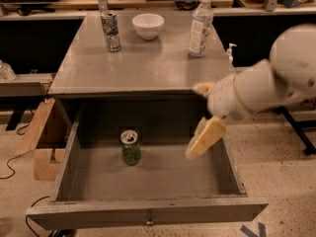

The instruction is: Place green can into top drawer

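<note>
**Step in hand:** the placement is judged complete. The green can (130,147) is observed upright on the floor of the top drawer (148,212), left of centre and toward the back. It touches no wall and is free of any grip. The tool (203,113) is recorded at the right side of the drawer, above its right wall and about level with the front edge of the surface (148,68), well apart from the can. Its 2 fingers (206,138) are spread wide and nothing is held between them.

**Next move:** in judgement, only a retreat of the arm is called for, up and to the right, so that the lower finger is kept off the right drawer wall. Closing the drawer is not asked by the task sentence. The risk to the can is judged low, as the tool is not near it.

**Containers:** the top drawer is pulled well open, with its small knob (149,222) visible at the middle of the front panel. 1 item, the green can, is found inside, and no other item is seen there. A white bowl (148,25) is noted on the surface between a silver-and-blue can (110,31) and a clear water bottle (201,19). The bowl's contents cannot be determined. All 3 are upright and set toward the back of the surface, well apart from the drawer opening
</note>
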`<state>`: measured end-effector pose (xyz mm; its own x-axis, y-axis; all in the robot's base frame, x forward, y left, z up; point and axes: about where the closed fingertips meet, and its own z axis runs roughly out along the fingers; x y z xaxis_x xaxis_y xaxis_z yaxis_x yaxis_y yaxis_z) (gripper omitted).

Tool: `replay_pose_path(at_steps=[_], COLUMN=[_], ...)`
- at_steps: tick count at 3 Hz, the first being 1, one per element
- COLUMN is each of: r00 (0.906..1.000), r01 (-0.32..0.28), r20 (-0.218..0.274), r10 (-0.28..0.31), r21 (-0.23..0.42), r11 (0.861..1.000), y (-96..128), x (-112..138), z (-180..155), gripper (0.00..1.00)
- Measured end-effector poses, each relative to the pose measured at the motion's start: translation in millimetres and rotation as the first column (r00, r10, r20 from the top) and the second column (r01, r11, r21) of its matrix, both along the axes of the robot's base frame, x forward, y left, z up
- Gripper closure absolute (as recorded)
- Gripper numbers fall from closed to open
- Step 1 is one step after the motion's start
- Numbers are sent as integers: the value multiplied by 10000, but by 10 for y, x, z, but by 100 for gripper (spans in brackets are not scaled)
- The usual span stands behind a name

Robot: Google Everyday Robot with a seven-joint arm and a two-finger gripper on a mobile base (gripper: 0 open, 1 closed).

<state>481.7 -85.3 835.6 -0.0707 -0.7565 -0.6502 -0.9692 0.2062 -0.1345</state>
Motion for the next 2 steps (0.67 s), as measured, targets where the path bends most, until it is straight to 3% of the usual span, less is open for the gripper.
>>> replay_pose_path(at_steps=[1,2], r00=[9948,9946], r01=[816,822], r20=[755,785], r10=[-685,-671], r21=[-1876,-2081], r11=[9789,9746], y=[-487,-545], x=[42,40], z=[694,716], gripper=[0,0])
